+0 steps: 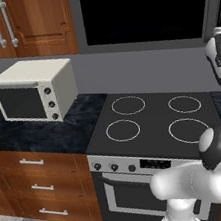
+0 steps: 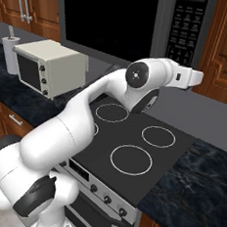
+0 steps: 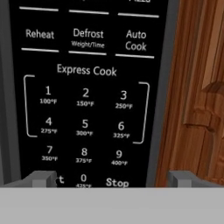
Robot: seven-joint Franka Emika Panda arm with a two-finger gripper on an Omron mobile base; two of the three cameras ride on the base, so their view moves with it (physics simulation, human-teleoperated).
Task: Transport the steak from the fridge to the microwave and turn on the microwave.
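The microwave (image 2: 114,22) is built in above the black cooktop (image 2: 132,146), its dark glass door shut, its keypad panel (image 3: 85,96) at its right edge beside wooden cabinets (image 2: 224,52). A cream box oven (image 1: 33,92) sits on the dark counter (image 1: 35,132) to the left. The pincer (image 3: 111,179) is spread, close before the keypad's lower rows.

The white arm (image 2: 84,127) is reaching over the stovetop (image 2: 132,146) toward the microwave (image 2: 129,23) control panel (image 2: 185,29); the cream oven (image 2: 48,67) is sitting left of the stovetop.
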